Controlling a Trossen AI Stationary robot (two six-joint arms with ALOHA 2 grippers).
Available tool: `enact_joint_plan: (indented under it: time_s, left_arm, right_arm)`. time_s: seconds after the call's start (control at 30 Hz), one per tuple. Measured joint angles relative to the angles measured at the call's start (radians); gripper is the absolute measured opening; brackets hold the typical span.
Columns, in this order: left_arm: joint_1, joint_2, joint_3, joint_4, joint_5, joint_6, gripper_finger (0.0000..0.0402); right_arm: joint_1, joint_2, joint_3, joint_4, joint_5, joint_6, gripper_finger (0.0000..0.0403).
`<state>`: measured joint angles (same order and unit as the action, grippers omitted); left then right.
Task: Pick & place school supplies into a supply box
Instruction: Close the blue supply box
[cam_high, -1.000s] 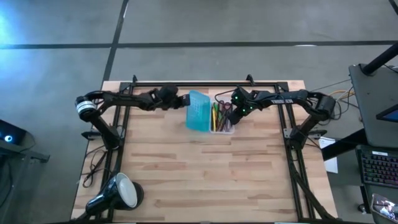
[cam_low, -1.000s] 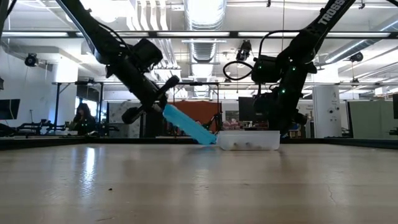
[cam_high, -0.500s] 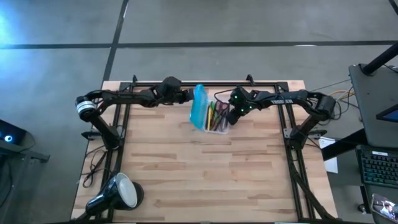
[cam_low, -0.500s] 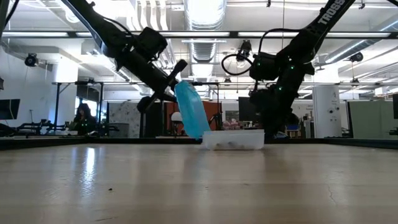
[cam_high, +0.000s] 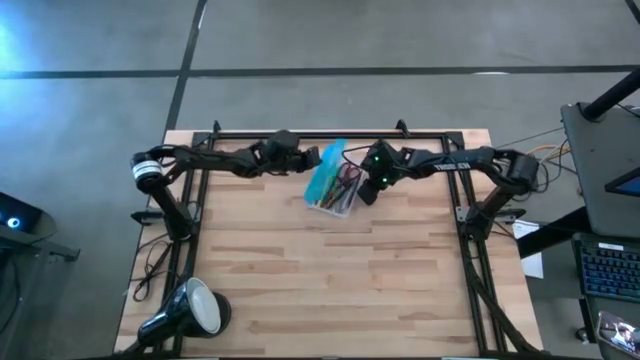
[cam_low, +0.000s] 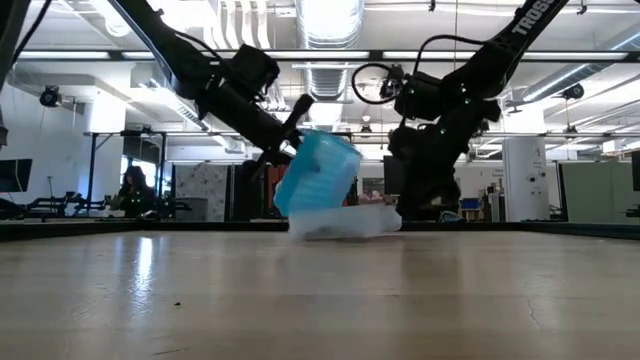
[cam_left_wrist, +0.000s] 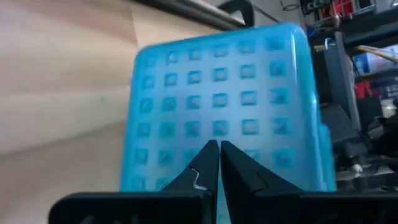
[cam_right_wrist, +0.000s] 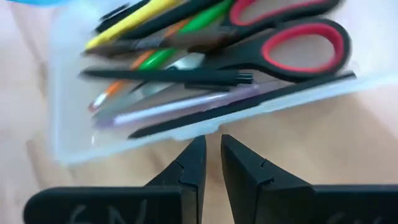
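Note:
The supply box lies near the table's far edge. Its turquoise lid stands tilted over the clear half, which rests on the table. Inside the clear half lie red-handled scissors, a green marker, a yellow pencil and dark and pinkish pens. My left gripper is shut, on the lid's left side. My right gripper, its fingers a narrow gap apart, is at the clear half's right side. My left gripper presses its shut fingertips against the lid's gridded outer face, slanting down from the table's left. The lid leans over the clear half, hinged along its lower edge. My right gripper has its fingertips at the clear half's outer long wall, coming from the table's right. They seem to touch it.
A black-and-white desk lamp lies at the near left corner. Black frame rails run along the far edge and down both sides. Bare wood fills the near half of the table.
My left gripper has moved right and up, swinging the turquoise lid from slanting open on the left, through upright, to leaning over the clear half. The box has slid a little to the left and turned about on the table. My right gripper has followed it leftward.

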<state>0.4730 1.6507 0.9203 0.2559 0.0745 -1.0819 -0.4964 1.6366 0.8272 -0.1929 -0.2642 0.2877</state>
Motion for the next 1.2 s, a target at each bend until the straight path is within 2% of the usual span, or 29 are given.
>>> enact_joint_plan:
  time_s: [0.27, 0.43, 0.53, 0.6, 0.77, 0.9, 1.2]
  left_arm:
    - [-0.041, 0.041, 0.006, 0.066, 0.010, -0.040, 0.0000]
    - [-0.058, 0.058, 0.056, 0.067, 0.009, -0.036, 0.0000]
    - [-0.076, 0.097, 0.135, 0.065, 0.010, 0.011, 0.0000]
    - [-0.087, 0.147, 0.209, 0.032, 0.023, 0.054, 0.0000]
    - [-0.097, 0.310, 0.399, -0.243, 0.068, 0.192, 0.0000]
    - [-0.095, 0.368, 0.478, -0.407, 0.085, 0.273, 0.0000]
    - [-0.095, 0.340, 0.467, -0.438, 0.096, 0.324, 0.0000]
  right_arm:
    - [0.040, -0.064, -0.006, -0.091, 0.002, -0.067, 0.0043]
    - [0.041, -0.196, -0.057, -0.213, 0.094, -0.100, 0.0043]
    - [0.039, -0.279, -0.117, -0.171, 0.100, -0.035, 0.0043]
    - [0.038, -0.303, -0.151, -0.091, 0.067, 0.052, 0.0043]
    - [0.041, -0.245, -0.178, 0.077, 0.023, 0.203, 0.0043]
    - [0.040, -0.174, -0.168, 0.125, 0.041, 0.234, 0.0043]
    - [0.040, -0.026, -0.142, 0.290, 0.040, 0.286, 0.0043]
